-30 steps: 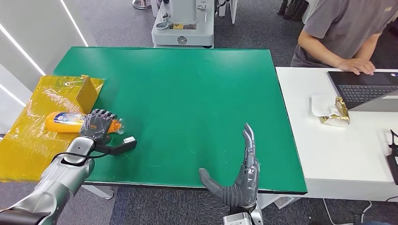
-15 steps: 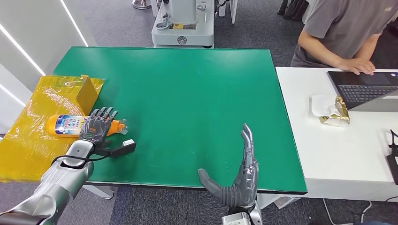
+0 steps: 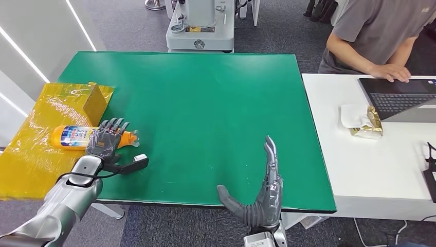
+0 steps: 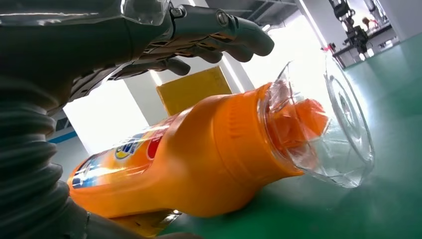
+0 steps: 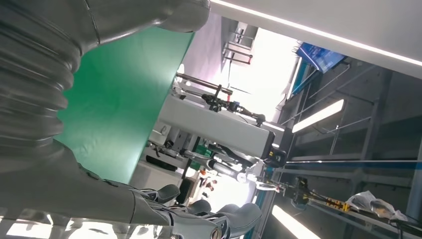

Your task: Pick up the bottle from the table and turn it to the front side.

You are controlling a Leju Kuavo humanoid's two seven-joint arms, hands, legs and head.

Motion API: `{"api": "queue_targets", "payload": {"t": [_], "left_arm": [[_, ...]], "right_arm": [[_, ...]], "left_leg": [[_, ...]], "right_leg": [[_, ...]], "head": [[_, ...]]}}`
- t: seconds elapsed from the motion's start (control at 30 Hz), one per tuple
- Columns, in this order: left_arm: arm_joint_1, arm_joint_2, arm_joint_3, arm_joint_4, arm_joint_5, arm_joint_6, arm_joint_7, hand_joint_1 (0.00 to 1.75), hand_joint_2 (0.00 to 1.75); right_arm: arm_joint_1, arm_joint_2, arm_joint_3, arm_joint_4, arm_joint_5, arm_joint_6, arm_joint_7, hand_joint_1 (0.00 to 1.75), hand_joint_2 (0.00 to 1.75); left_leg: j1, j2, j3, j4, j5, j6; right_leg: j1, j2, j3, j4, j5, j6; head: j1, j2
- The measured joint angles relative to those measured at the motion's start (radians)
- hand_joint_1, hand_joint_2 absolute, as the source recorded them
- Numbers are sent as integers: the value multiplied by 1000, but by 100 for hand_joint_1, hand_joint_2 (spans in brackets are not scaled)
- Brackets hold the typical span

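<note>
**Left robot hand spread over a lying bottle**

Lying on its side near the bench's [image 3: 205, 92] left edge, the orange bottle [image 3: 69, 137] has its base end on the yellow sheet [image 3: 31, 159] that overhangs that edge and its neck out over the green. Its long axis runs roughly along the near edge, a little askew, with the clear cap [image 3: 134, 138] pointing toward the middle of the bench and the base toward the left edge. The left wrist view shows it flat on the green, printed label on the upper side, cap toward the camera.

The left robot hand [image 3: 106, 138] sits right on top of the bottle's neck end, fingers [image 4: 219, 30] spread and arched over it rather than wrapped around. From the wrist view there is daylight between fingers and plastic, so I would call it released, holding nothing, though whether the palm touches I cannot tell.

The right robot hand [image 3: 262, 198] is well apart, at the near edge toward the right, held flat with fingers straight and thumb out, empty. The left is plainly the nearer one.

Any grasp would have to close across the bottle's axis, around the narrow shoulder below the cap. Round and smooth, it looks likely to roll toward the near or far edge if nudged. A small brown box [image 3: 95, 101] stands on the sheet just beyond.
</note>
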State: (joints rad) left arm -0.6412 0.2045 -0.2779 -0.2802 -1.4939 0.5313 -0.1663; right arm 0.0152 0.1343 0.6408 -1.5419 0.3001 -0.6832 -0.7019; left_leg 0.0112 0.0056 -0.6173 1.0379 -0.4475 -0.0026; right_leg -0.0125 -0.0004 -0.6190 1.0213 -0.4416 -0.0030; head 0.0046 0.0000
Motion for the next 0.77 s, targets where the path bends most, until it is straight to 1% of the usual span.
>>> {"api": "queue_targets", "payload": {"t": [0.07,0.13,0.17,0.27,0.3,0.33,0.4,0.47,0.6,0.77], "left_arm": [[17,-1,23,-17,7,81,-15,0,175],[49,-5,75,-93,8,139,-74,0,175],[68,-12,119,-155,10,151,-133,0,175],[106,-61,300,-380,79,163,-394,0,175],[112,-78,360,-454,123,165,-459,0,175],[115,-92,409,-523,168,168,-497,0,175],[124,-110,469,-639,238,169,-519,0,175],[144,-120,492,-735,280,170,-523,0,175],[180,-133,496,-867,360,170,-527,0,175],[203,-139,473,-966,468,170,-528,0,175]], "right_arm": [[-1,0,0,2,-3,0,0,0,175],[-5,0,2,6,-10,0,0,0,175],[-7,0,4,9,-14,0,0,0,175],[-17,0,11,18,-26,0,0,0,175],[-21,0,13,20,-31,0,0,0,175],[-24,0,15,22,-35,0,0,0,175],[-28,0,18,25,-39,0,0,0,175],[-30,0,19,26,-39,0,0,0,175],[-32,1,19,26,-35,0,0,0,175],[-32,1,18,26,-36,0,0,0,175]], "left_leg": [[0,0,0,0,0,0],[0,0,0,0,0,0],[0,0,0,0,0,0],[0,1,0,1,0,0],[0,1,0,0,0,0],[0,2,0,0,0,0],[0,2,0,0,0,0],[0,0,0,0,0,0],[0,-1,0,0,0,0],[0,0,0,0,0,0]], "right_leg": [[0,0,0,0,0,0],[0,0,-1,0,0,0],[0,0,-1,0,0,0],[0,1,-1,0,0,0],[0,1,-1,0,0,0],[0,2,-1,0,1,0],[0,2,-1,0,1,0],[0,0,-1,0,0,0],[0,-1,0,0,0,-1],[0,-1,0,0,0,-1]], "head": [[0,0],[0,0],[0,0],[0,0],[0,0],[0,0],[0,0],[0,0],[0,0],[0,0]]}}
